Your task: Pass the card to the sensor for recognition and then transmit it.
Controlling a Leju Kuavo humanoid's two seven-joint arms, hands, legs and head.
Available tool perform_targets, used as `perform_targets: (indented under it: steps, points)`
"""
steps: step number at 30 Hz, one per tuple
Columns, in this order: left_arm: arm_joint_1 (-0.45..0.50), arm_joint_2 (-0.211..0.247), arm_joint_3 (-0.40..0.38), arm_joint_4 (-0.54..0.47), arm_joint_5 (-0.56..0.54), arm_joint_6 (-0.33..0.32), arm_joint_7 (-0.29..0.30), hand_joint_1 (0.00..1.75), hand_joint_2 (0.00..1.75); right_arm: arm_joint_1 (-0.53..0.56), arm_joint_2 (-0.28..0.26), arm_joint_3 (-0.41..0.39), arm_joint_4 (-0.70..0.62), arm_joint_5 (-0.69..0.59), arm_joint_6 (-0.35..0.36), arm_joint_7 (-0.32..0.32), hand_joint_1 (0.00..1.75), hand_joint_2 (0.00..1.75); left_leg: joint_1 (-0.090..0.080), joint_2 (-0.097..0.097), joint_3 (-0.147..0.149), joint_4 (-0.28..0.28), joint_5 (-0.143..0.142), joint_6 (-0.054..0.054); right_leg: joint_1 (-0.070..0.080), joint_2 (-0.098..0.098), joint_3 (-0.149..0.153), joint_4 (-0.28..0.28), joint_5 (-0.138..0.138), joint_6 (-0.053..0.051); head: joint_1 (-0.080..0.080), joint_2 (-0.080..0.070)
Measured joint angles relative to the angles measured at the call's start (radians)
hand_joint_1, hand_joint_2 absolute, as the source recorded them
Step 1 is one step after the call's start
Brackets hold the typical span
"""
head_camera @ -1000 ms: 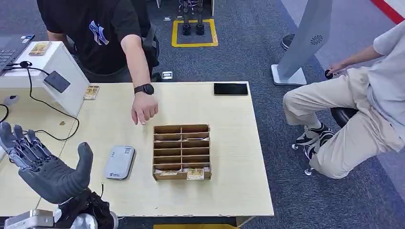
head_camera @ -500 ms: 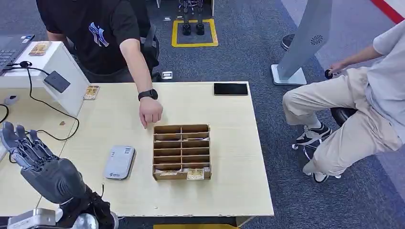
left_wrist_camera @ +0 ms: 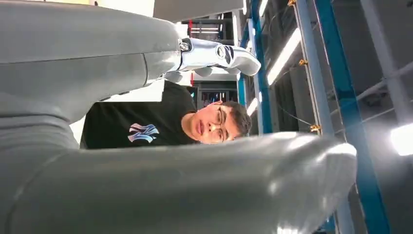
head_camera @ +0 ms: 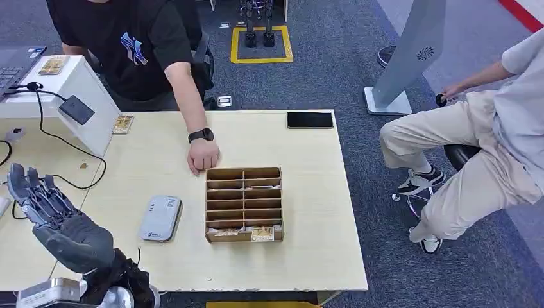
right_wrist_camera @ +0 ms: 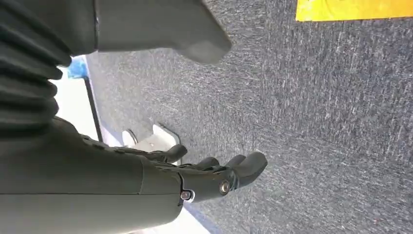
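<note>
My left hand (head_camera: 59, 226) is raised over the table's near left corner, fingers spread and nothing in it; the left wrist view has its thumb (left_wrist_camera: 195, 185) across the front. A grey card reader (head_camera: 160, 218) lies flat just to its right. A cardboard organizer (head_camera: 244, 204) with cards (head_camera: 262, 234) in its front row stands mid-table. A person's hand (head_camera: 203, 156) rests at its far left corner. A loose card (head_camera: 122, 124) lies by the white stand (head_camera: 90, 122), which carries a black sensor (head_camera: 76, 110). My right hand (right_wrist_camera: 214, 178) hangs over carpet, holding nothing.
A black phone (head_camera: 310, 119) lies at the table's far edge. A cable (head_camera: 58, 138) runs across the left of the table from the stand. A laptop (head_camera: 13, 64) sits at the far left. A seated person (head_camera: 475, 147) is to the right of the table.
My left hand has turned and sunk a little, and its thumb is no longer sticking out. The person's hand has slid forward to the organizer's far corner.
</note>
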Motion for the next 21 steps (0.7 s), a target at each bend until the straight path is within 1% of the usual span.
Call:
perform_targets:
  steps: [5,6,10,12,14,16,18,19,20,21]
  points:
    - [0.000,-0.003,0.000,0.007,0.000,0.000,0.000,0.00,0.00,0.000,0.000,0.000,0.000,0.000,0.000,0.000,0.00,1.75,0.000,0.000,0.000,0.000,0.000,0.000,0.000,0.000,0.000,0.000,0.000,0.000,0.000,0.000]
    - [0.000,-0.003,0.000,0.007,0.000,0.000,0.000,0.00,1.75,0.000,0.000,0.000,0.000,0.000,0.000,0.000,0.00,0.00,0.000,0.000,0.000,0.000,0.000,0.000,0.000,0.000,0.000,0.000,0.000,0.000,0.000,0.000]
    - [0.000,-0.008,0.001,0.008,-0.007,0.000,0.003,0.00,1.75,0.000,0.000,0.000,0.000,-0.003,-0.003,0.001,0.00,0.00,0.000,0.000,0.000,0.000,0.000,0.000,0.000,0.000,0.000,0.000,0.000,0.000,0.000,0.000]
    - [-0.001,-0.018,0.013,0.008,-0.024,0.000,0.043,0.00,1.75,0.001,0.000,0.008,0.001,-0.060,-0.021,0.002,0.00,0.00,0.000,0.000,0.000,0.000,0.000,0.000,0.000,0.000,0.000,0.000,0.000,0.000,0.000,0.000]
    - [-0.001,-0.023,0.018,0.023,-0.003,0.000,0.018,0.00,1.75,0.002,0.000,0.026,0.005,-0.094,-0.033,0.003,0.00,0.00,0.000,0.000,0.000,0.000,0.000,0.000,0.000,0.000,0.000,0.000,0.000,0.000,0.000,0.000]
    - [-0.001,-0.022,0.018,0.040,0.036,0.000,0.008,0.00,1.75,0.005,0.000,0.035,0.004,-0.088,-0.023,0.007,0.00,0.00,0.000,0.000,0.000,0.000,0.000,0.000,0.000,0.000,0.000,0.000,0.000,0.000,0.000,0.000]
    - [-0.002,-0.008,0.015,0.041,0.095,-0.009,0.006,0.00,1.75,0.005,0.000,0.041,0.004,-0.084,-0.014,0.007,0.00,0.00,0.000,0.000,0.000,0.000,0.000,0.000,0.000,0.001,0.000,0.000,0.000,0.000,0.000,0.000]
    - [-0.002,0.010,0.008,0.041,0.136,-0.032,0.005,0.00,1.75,0.006,0.000,0.045,0.004,-0.082,-0.011,0.007,0.00,0.00,0.000,0.000,0.000,0.000,0.000,0.000,0.000,0.001,0.000,0.000,0.000,0.000,0.000,0.000]
    - [-0.002,0.024,0.001,0.041,0.167,-0.071,0.004,0.00,1.75,0.006,-0.001,0.048,0.004,-0.080,-0.008,0.005,0.00,0.00,0.000,0.000,0.000,0.000,0.000,0.000,0.000,0.000,0.000,0.000,0.000,0.000,0.000,0.000]
    - [-0.001,0.040,-0.011,0.041,0.204,-0.149,0.003,0.00,1.75,0.005,-0.003,0.051,0.003,-0.077,-0.005,0.000,0.00,0.00,0.000,0.000,0.000,0.000,0.000,0.000,0.000,0.000,0.000,0.000,0.000,0.000,0.000,0.000]
